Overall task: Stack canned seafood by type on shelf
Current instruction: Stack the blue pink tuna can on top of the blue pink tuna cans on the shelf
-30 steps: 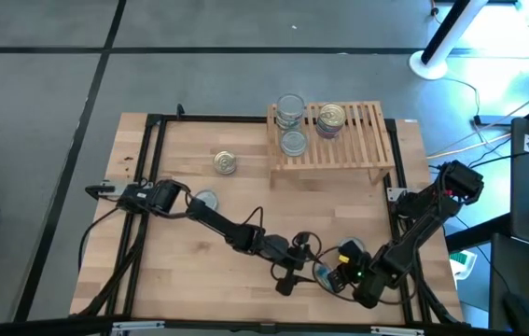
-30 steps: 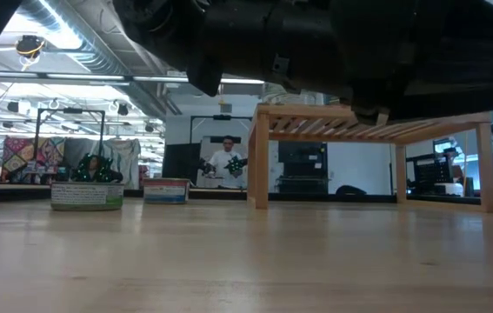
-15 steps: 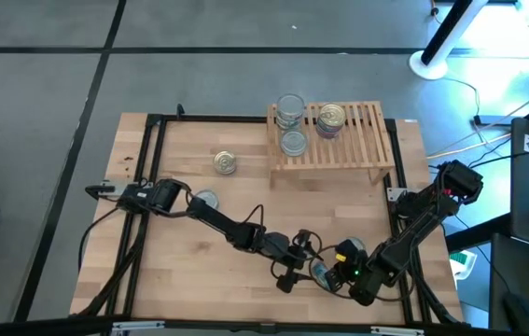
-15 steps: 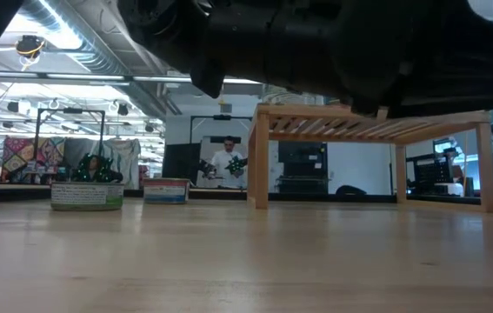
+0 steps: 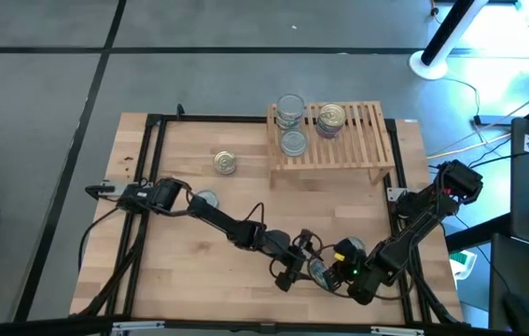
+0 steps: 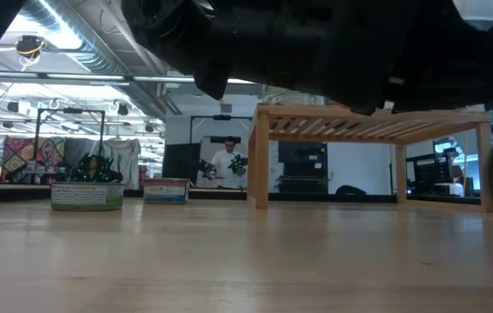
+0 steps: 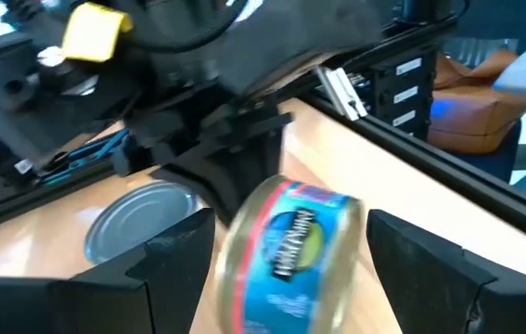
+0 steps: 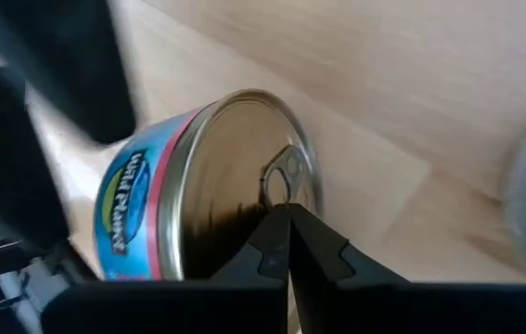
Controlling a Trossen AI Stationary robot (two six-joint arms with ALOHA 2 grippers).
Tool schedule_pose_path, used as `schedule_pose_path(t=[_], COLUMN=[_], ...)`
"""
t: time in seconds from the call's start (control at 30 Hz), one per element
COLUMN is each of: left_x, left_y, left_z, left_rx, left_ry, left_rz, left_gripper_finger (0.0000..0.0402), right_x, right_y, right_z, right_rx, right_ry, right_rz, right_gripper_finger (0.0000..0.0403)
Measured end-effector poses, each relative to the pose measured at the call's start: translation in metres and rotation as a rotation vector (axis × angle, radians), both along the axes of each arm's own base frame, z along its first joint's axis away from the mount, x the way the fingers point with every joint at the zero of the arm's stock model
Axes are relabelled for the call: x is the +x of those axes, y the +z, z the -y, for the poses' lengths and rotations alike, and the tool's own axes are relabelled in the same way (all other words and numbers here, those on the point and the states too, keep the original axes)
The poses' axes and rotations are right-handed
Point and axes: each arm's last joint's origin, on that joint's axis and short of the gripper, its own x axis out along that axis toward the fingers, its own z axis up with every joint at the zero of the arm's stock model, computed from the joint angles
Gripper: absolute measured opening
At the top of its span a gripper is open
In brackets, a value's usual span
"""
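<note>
A blue-labelled can (image 7: pixel 290 255) with a gold pull-ring top (image 8: pixel 244 176) stands tipped up on its edge near the table's near edge (image 5: pixel 320 272). My left gripper (image 7: pixel 290 278) is open, one finger on either side of this can. My right gripper (image 8: pixel 288 243) is shut, with its tips against the can's gold top. The shelf (image 5: pixel 334 138) at the far side carries two silver-topped cans (image 5: pixel 290 110) (image 5: pixel 293 143) and a gold-topped one (image 5: pixel 330 118). My left gripper has a finger (image 7: pixel 174 264) close beside each end of the tipped can; whether they touch it, I cannot tell. My right gripper presses its shut fingertips (image 8: pixel 290 232) on the gold top beside the pull ring (image 8: pixel 281 176). It comes from the table's right side, and the can stands on its rim.
A gold-topped can (image 5: pixel 225 163) and a silver-topped can (image 5: pixel 206 200) sit on the table's left half. Another silver-topped can (image 7: pixel 142 218) lies flat by my right gripper. A black frame rail (image 5: pixel 273 119) runs around the table. Bare wood lies between the shelf and both grippers.
The can between the grippers has tipped up onto its edge. In the low view its rim has come in from the right and grown. My right gripper has moved slightly toward the left gripper.
</note>
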Motion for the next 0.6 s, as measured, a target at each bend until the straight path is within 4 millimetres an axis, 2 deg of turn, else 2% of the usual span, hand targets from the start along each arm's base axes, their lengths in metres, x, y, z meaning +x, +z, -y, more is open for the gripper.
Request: schedule_pose_path(t=[0.6], left_x=[0.0011], left_y=[-0.0012], left_z=[-0.0046], left_rx=[-0.009], left_ry=[-0.043], left_rz=[-0.011], left_gripper_finger=[0.0279], right_x=[0.0097], right_y=[0.0021], right_z=[0.0043], right_rx=[-0.012], right_ry=[0.008], right_rz=[0.04], right_gripper_finger=[0.0005])
